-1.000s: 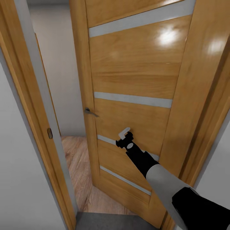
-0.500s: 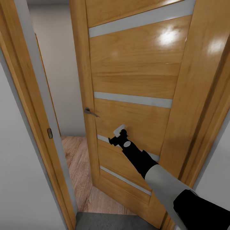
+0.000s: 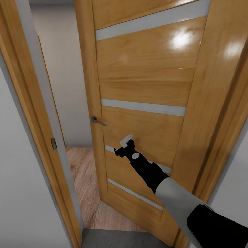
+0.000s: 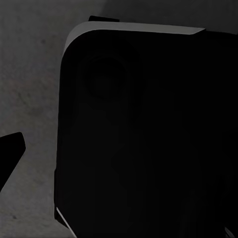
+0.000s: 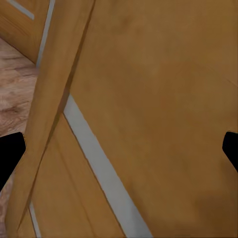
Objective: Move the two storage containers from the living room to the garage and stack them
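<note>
The two storage containers are out of view. I face a wooden door (image 3: 144, 86) that stands ajar. My right gripper (image 3: 124, 144) is stretched out to the door's lower panel, just below and right of the metal handle (image 3: 97, 121). It is open and holds nothing. In the right wrist view its fingertips (image 5: 10, 153) sit far apart, with the door panel and a grey stripe close in front. In the left wrist view one dark fingertip (image 4: 11, 151) shows beside a black part of the robot's body (image 4: 148, 134), over dark grey floor (image 4: 29, 74).
The door frame (image 3: 32, 103) with its latch plate (image 3: 53, 143) stands close on the left. Through the narrow gap I see light wood plank flooring (image 3: 82, 179) and a pale wall (image 3: 62, 69). Dark grey floor (image 3: 117, 239) lies at the threshold under me.
My right gripper has slid left and slightly up along the door panel, nearer the handle side. The door and the camera have not visibly shifted.
</note>
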{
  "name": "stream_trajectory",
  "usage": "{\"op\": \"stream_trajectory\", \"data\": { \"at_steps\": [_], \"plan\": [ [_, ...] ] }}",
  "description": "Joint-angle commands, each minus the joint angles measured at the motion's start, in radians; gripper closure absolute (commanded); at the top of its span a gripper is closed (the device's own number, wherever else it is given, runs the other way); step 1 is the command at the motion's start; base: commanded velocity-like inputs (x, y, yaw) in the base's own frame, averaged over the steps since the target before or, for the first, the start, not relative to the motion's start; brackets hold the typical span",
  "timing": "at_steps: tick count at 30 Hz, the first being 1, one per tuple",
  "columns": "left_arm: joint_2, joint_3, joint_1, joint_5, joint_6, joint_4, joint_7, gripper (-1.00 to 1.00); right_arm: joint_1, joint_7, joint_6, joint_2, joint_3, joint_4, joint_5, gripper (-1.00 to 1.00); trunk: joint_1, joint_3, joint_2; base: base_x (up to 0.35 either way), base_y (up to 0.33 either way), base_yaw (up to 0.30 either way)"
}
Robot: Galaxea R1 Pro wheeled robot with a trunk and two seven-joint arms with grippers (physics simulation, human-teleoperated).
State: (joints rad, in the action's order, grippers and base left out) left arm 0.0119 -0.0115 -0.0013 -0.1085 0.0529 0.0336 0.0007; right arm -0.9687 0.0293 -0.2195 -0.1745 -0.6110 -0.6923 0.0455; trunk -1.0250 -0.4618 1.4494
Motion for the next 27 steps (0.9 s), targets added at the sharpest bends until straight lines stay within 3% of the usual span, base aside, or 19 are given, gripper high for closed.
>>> {"op": "stream_trajectory", "data": {
  "at_steps": [1,6,27],
  "plan": [
    [0.000,0.000,0.000,-0.010,0.002,0.000,0.000,-1.00,-0.001,0.004,-0.006,0.000,-0.002,-0.001,0.000,-1.00,0.000,-0.001,0.001,0.000,0.000,0.000],
    [0.000,0.001,0.000,-0.005,0.002,-0.001,-0.001,-1.00,-0.001,0.012,0.002,0.000,-0.003,0.005,-0.015,-1.00,0.000,-0.001,0.001,0.117,0.000,0.000],
    [0.000,0.004,0.000,-0.002,0.002,-0.001,-0.002,-1.00,-0.001,0.048,0.019,0.000,-0.003,0.014,-0.006,-1.00,0.000,-0.001,0.001,0.313,0.000,0.000]
  ]
}}
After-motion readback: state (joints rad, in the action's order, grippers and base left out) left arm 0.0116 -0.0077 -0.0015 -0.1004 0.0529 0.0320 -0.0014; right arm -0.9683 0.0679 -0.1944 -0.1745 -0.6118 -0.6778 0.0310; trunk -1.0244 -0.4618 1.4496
